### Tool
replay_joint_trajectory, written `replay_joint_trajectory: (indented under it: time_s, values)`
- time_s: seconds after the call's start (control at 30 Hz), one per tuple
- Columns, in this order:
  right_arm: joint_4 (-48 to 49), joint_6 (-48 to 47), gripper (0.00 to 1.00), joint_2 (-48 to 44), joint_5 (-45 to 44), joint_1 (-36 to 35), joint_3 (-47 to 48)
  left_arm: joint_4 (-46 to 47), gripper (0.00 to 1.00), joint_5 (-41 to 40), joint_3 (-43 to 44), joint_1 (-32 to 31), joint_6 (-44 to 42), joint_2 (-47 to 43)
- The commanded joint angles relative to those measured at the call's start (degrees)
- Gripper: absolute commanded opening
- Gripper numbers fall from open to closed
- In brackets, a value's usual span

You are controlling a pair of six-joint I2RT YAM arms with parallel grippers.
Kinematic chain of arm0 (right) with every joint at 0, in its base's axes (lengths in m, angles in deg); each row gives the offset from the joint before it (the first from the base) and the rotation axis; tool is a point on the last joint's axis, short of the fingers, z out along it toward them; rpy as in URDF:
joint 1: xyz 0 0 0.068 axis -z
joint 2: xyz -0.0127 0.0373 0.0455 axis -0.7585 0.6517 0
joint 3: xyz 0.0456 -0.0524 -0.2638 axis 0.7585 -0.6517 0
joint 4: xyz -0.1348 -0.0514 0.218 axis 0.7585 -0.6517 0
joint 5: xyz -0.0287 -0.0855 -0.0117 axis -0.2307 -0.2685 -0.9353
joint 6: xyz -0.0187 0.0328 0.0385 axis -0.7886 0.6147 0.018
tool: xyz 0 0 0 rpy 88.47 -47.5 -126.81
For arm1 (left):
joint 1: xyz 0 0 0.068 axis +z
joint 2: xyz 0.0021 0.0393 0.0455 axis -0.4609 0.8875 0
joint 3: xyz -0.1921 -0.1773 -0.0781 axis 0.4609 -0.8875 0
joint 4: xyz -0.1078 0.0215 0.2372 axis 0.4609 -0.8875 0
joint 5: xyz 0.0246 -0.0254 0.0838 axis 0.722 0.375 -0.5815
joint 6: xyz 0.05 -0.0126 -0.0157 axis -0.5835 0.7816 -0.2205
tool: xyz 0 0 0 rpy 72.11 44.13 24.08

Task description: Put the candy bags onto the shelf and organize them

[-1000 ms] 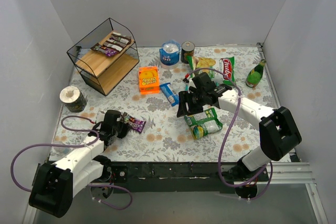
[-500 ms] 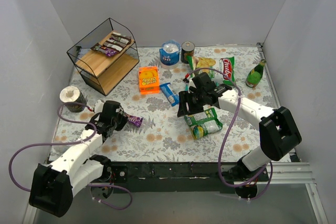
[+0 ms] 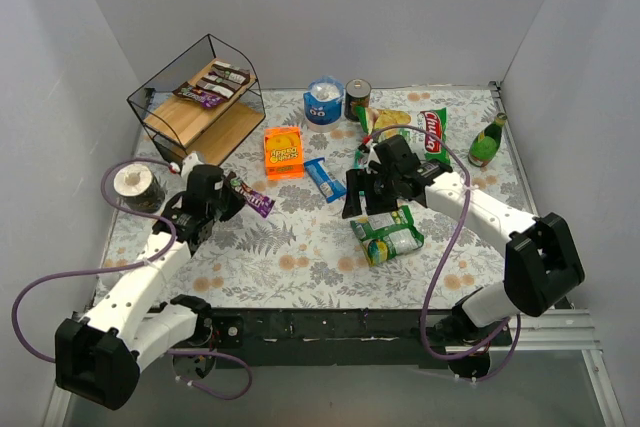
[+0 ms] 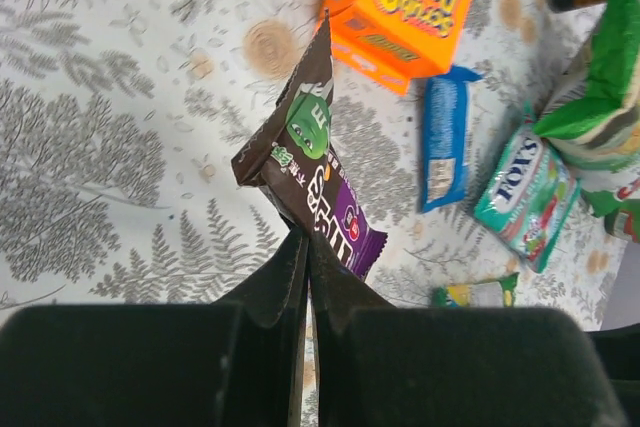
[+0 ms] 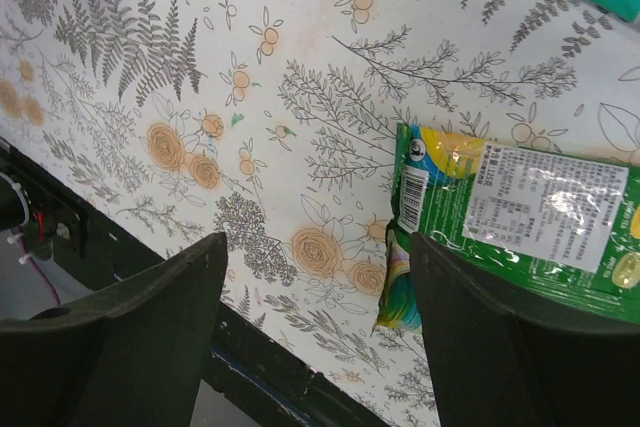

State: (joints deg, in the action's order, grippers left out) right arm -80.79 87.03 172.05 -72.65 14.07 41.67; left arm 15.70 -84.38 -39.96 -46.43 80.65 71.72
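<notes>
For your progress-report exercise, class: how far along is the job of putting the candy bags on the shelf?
Done: a few candy bars lie on the top board of the shelf. In hand: the left gripper is shut on a brown-and-purple M&M's bag. Left: the blue wrapper, teal Fox's pouch and green bag lie on the table, the green bag beside the open right gripper.

The brown candy bag (image 4: 315,177) is vanishing at its lower end between the left gripper's (image 4: 306,247) pinched fingers; the orange box (image 4: 405,7) is running off the top edge; the green pouch (image 5: 520,217) is lying partly behind the right gripper's (image 5: 318,247) finger (image 5: 520,347) and running off the right edge; print on the shelf's (image 3: 190,137) wrappers (image 3: 212,87) is showing too small to read.
</notes>
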Motion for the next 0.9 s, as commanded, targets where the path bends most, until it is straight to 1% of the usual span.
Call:
replay_joint_trajectory:
  time_s: [0.0, 0.03, 0.07, 0.13, 0.17, 0.23, 0.27, 0.3, 0.37, 0.4, 0.43, 0.53, 0.6, 0.7, 0.77, 0.87]
  values:
    - [-2.02, 0.77, 0.85, -3.8, -2.22, 1.43, 1.6, -0.12, 0.0, 0.62, 8.77, 0.0, -5.57, 2.44]
    - [-2.46, 0.86, 0.86, -4.07, -2.48, 1.6, 1.6, -0.56, 0.0, 0.7, 10.61, -0.09, -6.62, 4.45]
    - [-2.73, 0.86, 0.87, -4.77, -2.57, 2.04, 1.69, -1.26, 0.0, 1.14, 14.9, 0.0, -7.59, 5.87]
    - [-3.6, 0.86, 0.88, -5.39, -2.92, 2.39, 1.87, -2.41, 0.0, 1.41, 19.4, 0.09, -9.52, 8.59]
    - [-3.87, 0.78, 0.89, -5.82, -3.27, 2.66, 1.78, -3.28, 0.0, 1.49, 24.21, 0.17, -10.4, 11.56]
    - [-3.96, 0.6, 0.9, -6.18, -3.89, 3.01, 1.34, -4.25, 0.0, 1.85, 28.97, 0.87, -11.99, 14.65]
    - [-4.05, 0.42, 0.9, -6.35, -3.72, 3.53, 1.34, -5.21, 0.0, 2.28, 32.92, 1.49, -12.08, 17.28]
    - [-4.31, -0.27, 0.9, -6.35, -3.45, 3.8, 1.43, -5.75, 0.0, 4.29, 35.22, 3.49, -12.17, 18.96]
    - [-3.88, -1.15, 0.9, -6.62, -3.27, 4.59, 0.99, -6.28, 0.0, 6.93, 38.22, 6.05, -11.47, 22.21]
    - [-3.35, -1.42, 0.9, -6.71, -3.19, 4.94, 1.08, -6.1, 0.0, 9.99, 40.67, 9.28, -11.38, 23.01]
    - [-3.26, -1.77, 0.9, -6.53, -2.4, 5.38, 1.16, -6.1, 0.0, 12.81, 41.82, 10.79, -11.38, 23.8]
    - [-2.73, -2.39, 0.9, -6.27, -2.04, 6.96, 1.87, -6.28, 0.0, 15.98, 46.65, 15.19, -13.83, 27.23]
    - [-2.38, -2.65, 0.9, -6.0, -1.69, 8.1, 2.39, -8.29, 0.0, 16.44, 50.51, 17.57, -15.86, 30.21]
    - [-2.9, -3.44, 0.9, -5.48, -1.52, 9.16, 3.18, -9.0, 0.0, 17.75, 52.99, 18.89, -17.62, 32.07]
    - [-2.64, -3.79, 0.9, -5.21, -1.34, 9.69, 3.19, -9.44, 0.0, 17.58, 54.83, 21.79, -17.1, 33.56]
    - [-2.38, -3.97, 0.9, -4.6, -0.9, 10.39, 3.01, -10.84, 0.0, 16.01, 57.12, 22.41, -15.87, 35.5]
